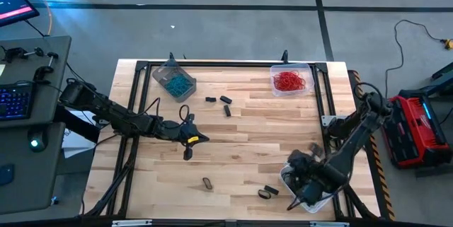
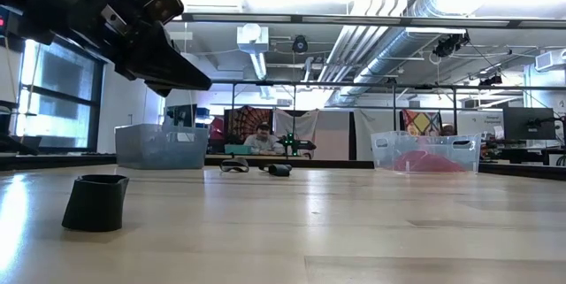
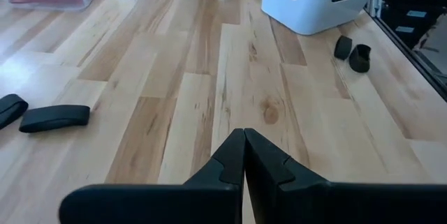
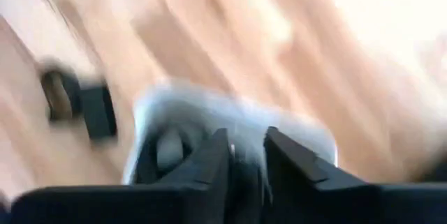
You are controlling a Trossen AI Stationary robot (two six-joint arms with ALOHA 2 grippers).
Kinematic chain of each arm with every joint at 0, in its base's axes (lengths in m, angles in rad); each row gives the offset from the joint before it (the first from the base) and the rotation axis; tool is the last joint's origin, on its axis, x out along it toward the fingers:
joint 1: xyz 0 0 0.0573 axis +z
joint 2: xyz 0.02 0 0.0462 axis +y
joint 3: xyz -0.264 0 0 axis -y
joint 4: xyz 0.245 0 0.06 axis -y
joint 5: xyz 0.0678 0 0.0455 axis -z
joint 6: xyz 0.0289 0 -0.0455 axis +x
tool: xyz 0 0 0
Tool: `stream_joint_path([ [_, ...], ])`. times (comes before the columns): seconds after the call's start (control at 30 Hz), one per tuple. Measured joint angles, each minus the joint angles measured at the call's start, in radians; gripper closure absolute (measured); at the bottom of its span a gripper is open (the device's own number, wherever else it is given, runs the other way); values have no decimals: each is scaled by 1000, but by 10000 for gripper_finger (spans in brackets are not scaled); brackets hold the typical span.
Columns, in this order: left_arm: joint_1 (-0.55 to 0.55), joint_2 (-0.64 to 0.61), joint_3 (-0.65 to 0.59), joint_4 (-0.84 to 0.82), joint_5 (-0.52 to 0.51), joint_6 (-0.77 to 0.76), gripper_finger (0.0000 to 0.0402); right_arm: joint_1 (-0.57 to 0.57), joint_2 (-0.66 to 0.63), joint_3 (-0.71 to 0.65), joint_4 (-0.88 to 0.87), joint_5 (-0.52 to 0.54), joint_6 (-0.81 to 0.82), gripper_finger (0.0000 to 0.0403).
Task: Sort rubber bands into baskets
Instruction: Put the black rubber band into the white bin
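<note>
Desk [image 1: 233,149]: pale wood planks inside a black frame.

Baskets, three in all. Grey-tinted basket [image 1: 173,80] at the far left, holding teal-blue rubber bands [image 1: 177,84]. Clear basket [image 1: 291,80] at the far right, holding red rubber bands [image 1: 289,80]. Whitish basket [image 1: 306,184] at the near right edge, largely covered by the right arm; dark bands show inside it in the left wrist view.

Loose black rubber bands: three lie close together on the far middle of the desk [image 1: 225,101], between the two far baskets. One lies near centre-left [image 1: 207,182]. Two [image 1: 267,191] lie side by side just left of the whitish basket.

Left tool [image 1: 204,138]: over the left-centre of the desk, fingers pressed together, nothing between them. It hangs above the surface.

Right tool [image 1: 294,202]: over the far part of the whitish basket, fingers [image 4: 213,158] a little apart. The right wrist view is blurred and does not show whether anything sits between them.

Room beyond the desk: a seated person [image 2: 263,140] in the low view; red case [image 1: 414,124] on the floor at right.
</note>
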Motion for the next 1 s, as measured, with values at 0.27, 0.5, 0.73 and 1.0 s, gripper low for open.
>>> stream_joint_path([
  [0.27, 0, 0, 0, 0, -26, 1, 401, -177, 0, -128, 191, 262, -227, 389],
  [0.5, 0, 0, 0, -1, -25, 2, 402, -435, 0, -317, 818, 243, -600, 401],
  [0.73, 0, 0, 0, -2, -23, 1, 402, -626, 0, -451, 1315, 216, -917, 376],
  [1.0, 0, 0, 0, -9, -22, 1, 402, -757, 107, -443, 1488, 213, -1016, 263],
])
